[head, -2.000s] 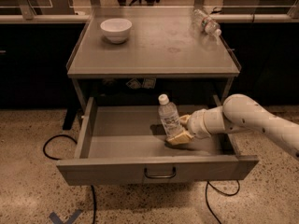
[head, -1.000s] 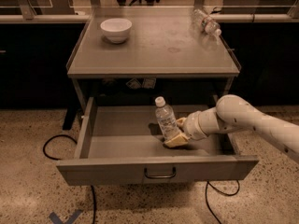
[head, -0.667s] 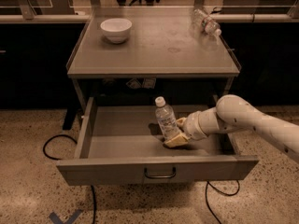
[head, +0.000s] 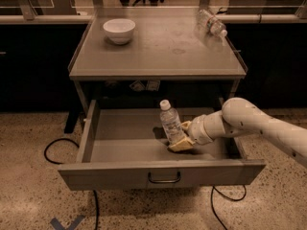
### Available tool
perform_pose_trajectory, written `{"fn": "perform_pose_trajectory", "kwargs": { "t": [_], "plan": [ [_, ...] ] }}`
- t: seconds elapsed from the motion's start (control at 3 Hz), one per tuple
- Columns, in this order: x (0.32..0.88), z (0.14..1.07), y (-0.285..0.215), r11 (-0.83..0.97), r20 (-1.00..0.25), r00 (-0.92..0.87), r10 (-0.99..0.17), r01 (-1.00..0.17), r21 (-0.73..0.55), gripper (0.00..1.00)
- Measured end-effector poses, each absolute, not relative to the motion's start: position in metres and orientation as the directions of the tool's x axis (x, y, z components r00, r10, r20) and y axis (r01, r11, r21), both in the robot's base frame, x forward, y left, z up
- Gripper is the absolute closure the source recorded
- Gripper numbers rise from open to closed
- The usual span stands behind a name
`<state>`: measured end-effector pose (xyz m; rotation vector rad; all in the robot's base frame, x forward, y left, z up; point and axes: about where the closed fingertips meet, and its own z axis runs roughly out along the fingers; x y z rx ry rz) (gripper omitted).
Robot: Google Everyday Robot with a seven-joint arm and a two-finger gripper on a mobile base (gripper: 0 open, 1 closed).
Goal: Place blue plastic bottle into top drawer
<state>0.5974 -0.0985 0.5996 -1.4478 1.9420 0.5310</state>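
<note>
The blue plastic bottle [head: 171,122], clear with a white cap and pale label, stands almost upright inside the open top drawer [head: 120,150], right of centre, with its base on or just above the drawer floor. My gripper [head: 178,139] reaches in from the right over the drawer's side and is opening around the bottle's lower part, its tan fingers [head: 182,144] against the base. The drawer is pulled fully out, and its curved handle [head: 164,178] is at front centre.
A white bowl [head: 119,30] sits at the back left of the table top [head: 158,51]. A smaller clear bottle [head: 211,22] lies at the back right. Cables [head: 53,150] run over the floor on both sides. A blue tape mark [head: 67,223] is at the front left.
The arm and the bottle have shifted slightly to the left inside the drawer. The hold on the bottle is now being released.
</note>
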Motion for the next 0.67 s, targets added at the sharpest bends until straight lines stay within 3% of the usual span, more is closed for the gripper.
{"fn": "perform_pose_trajectory", "kwargs": {
  "t": [0.33, 0.67],
  "plan": [
    [0.5974, 0.5996, -0.0984, 0.308, -0.705, -0.179, -0.686, -0.95, -0.059, 0.12],
    [0.5974, 0.5995, -0.0983, 0.308, -0.705, -0.179, -0.686, -0.95, -0.059, 0.0]
  ]
}}
